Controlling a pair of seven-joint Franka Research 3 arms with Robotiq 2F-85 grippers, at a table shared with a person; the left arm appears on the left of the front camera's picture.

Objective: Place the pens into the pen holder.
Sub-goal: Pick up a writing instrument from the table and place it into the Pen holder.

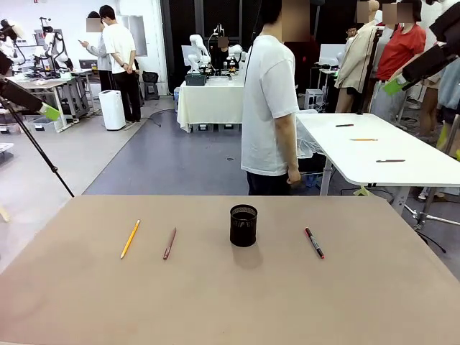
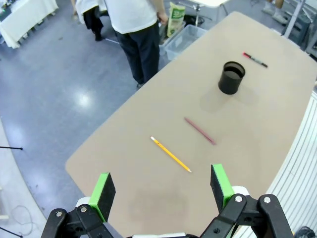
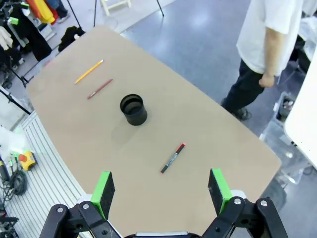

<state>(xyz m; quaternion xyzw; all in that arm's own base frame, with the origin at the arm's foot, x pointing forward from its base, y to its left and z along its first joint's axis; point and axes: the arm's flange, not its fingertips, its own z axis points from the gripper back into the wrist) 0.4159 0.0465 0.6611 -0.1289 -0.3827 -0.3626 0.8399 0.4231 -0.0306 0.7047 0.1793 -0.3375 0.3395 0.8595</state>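
Squarely on a tan, matte table: the pen holder, black mesh, upright, a little right of centre in the front view. Left of it, well apart, a yellow-orange pencil and, nearer the cup, a dark red-brown pen, both flat, roughly parallel, not touching. Right of it, a red-and-black pen, also flat and apart from the cup. All 3 outside the holder.

High over the surface, the left gripper, green pads spread wide apart, clamped on nothing, looking down at the pencil and the brown pen. Likewise the right gripper: jaws wide apart, empty, hanging above the end of the table with the red-and-black pen.

Beyond the far edge, a person in a white T-shirt and dark trousers, standing side-on, arm hanging down. Underfoot, a glossy grey-blue floor with lamp glare. By the person's feet, a clear plastic bin. Off to the right, a white table bearing 3 more thin sticks. Farther back, a cloth-draped table and 2 more people standing at the left. Along the robot's side of the tan table, a pale ribbed mat.
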